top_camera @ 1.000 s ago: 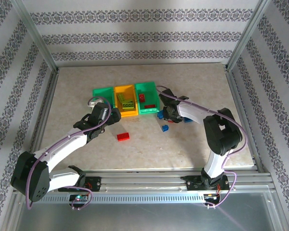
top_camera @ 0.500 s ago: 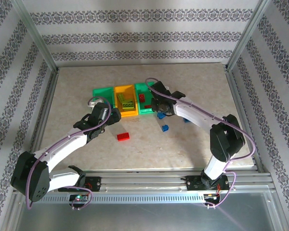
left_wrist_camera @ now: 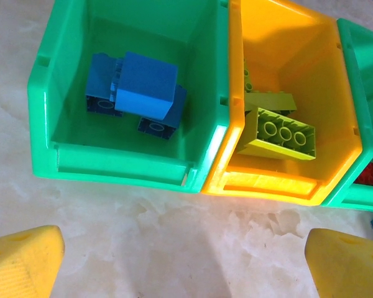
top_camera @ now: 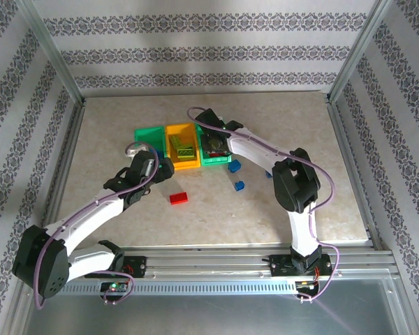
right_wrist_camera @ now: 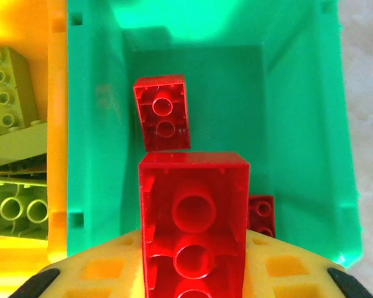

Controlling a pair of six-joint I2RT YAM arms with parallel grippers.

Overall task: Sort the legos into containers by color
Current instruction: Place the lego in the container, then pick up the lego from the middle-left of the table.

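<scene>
Brick [right_wrist_camera: 194,230], red, clamped in right gripper [top_camera: 212,144] over right green bin [right_wrist_camera: 298,124], above other reds [right_wrist_camera: 163,113]: colours match, so probably poised to drop. Blues [left_wrist_camera: 143,87] in left green bin [left_wrist_camera: 112,167], limes [left_wrist_camera: 277,133] in orange bin [left_wrist_camera: 286,37], toward tabletop's [top_camera: 300,125] far edge. Left gripper [left_wrist_camera: 186,261] spread wide, empty, before bins. Loose red [top_camera: 178,198] and loose blue [top_camera: 239,185] nearer mid-tabletop, unsorted.

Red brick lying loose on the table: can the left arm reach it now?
Probably yes: that red brick lies alone on the table near the left pincer, which is open and empty.
</scene>
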